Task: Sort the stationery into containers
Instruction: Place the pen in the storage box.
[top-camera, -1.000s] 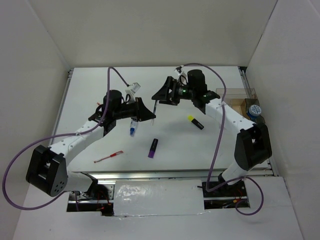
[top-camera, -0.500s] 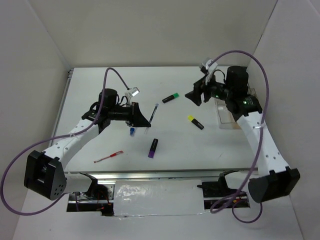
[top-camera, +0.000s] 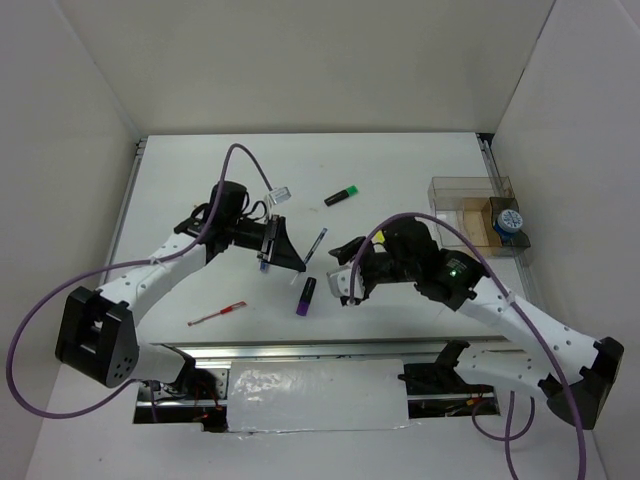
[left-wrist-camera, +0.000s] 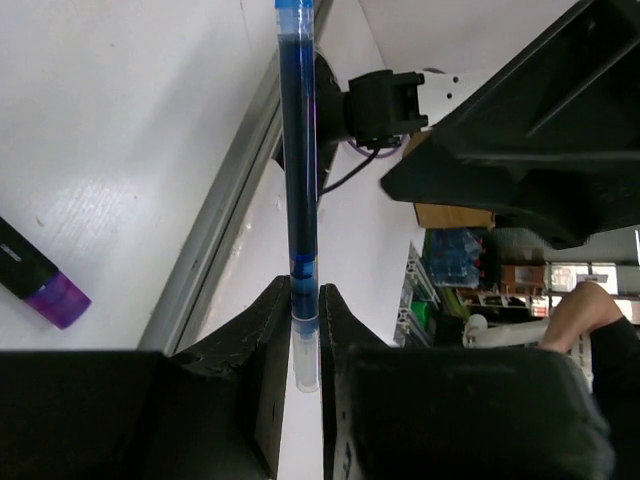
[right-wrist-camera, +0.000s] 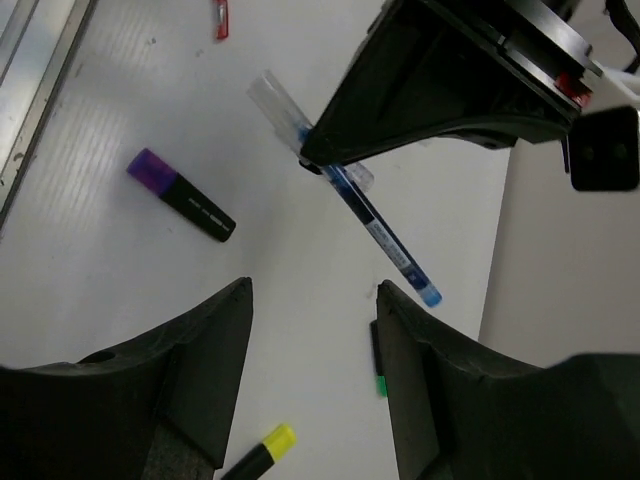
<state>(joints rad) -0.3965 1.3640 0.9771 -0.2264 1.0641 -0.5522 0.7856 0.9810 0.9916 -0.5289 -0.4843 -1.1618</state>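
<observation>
My left gripper (top-camera: 296, 262) is shut on the clear end of a blue pen (top-camera: 318, 244) and holds it tilted above the table; the pen stands between the fingers in the left wrist view (left-wrist-camera: 298, 150). My right gripper (top-camera: 346, 280) is open and empty just right of the pen (right-wrist-camera: 385, 235). A purple-ended highlighter (top-camera: 306, 295) lies below both grippers. A green-ended highlighter (top-camera: 342, 196) lies farther back. A yellow-ended highlighter (right-wrist-camera: 262, 447) shows under the right wrist. A red pen (top-camera: 217, 314) lies front left. The clear container (top-camera: 462, 192) at the right holds the tape roll (top-camera: 510, 219).
The blue end of a tube (top-camera: 264, 265) peeks out under the left gripper. White walls close the table on three sides. A metal rail (top-camera: 300, 350) runs along the near edge. Purple cables loop over both arms.
The right arm has swung from the back right by the container down to the middle front, close to the left gripper. The left gripper has kept the blue pen and shifted toward the front.
</observation>
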